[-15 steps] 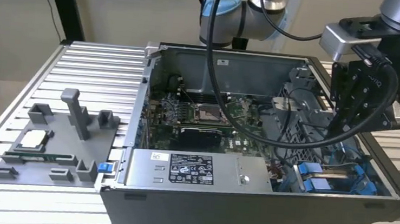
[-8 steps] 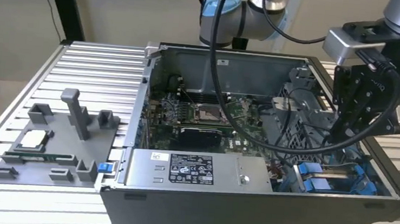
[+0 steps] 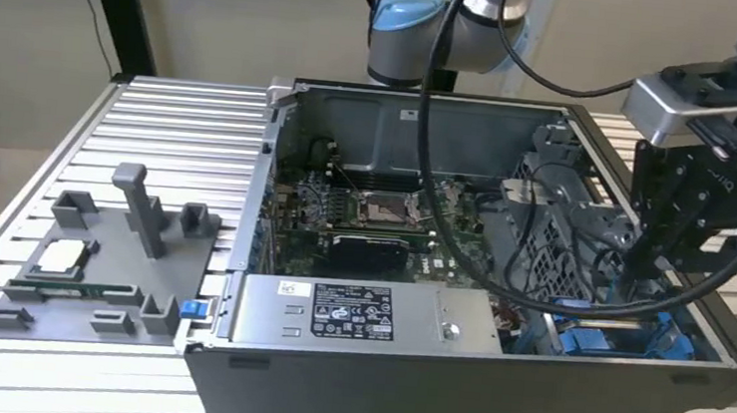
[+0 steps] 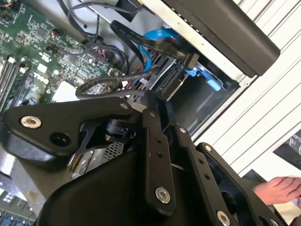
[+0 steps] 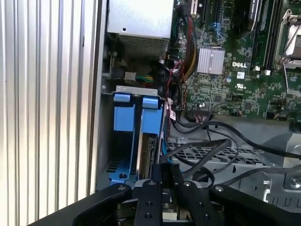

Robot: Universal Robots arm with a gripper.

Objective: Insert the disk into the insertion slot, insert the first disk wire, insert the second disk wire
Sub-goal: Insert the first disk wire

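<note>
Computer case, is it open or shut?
Open. Its side is uncovered: the exterior view looks straight into the computer case at the motherboard and the power supply box.

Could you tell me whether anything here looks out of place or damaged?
Nothing looks damaged. The one oddity is a person's hand just beyond the ribbed table in the second wrist view.

— What do we see on the ribbed surface?
— We find an open computer case with a motherboard inside, a stickered grey power supply along its near wall, and a grey fixture plate beside it at the exterior view's left.
</note>
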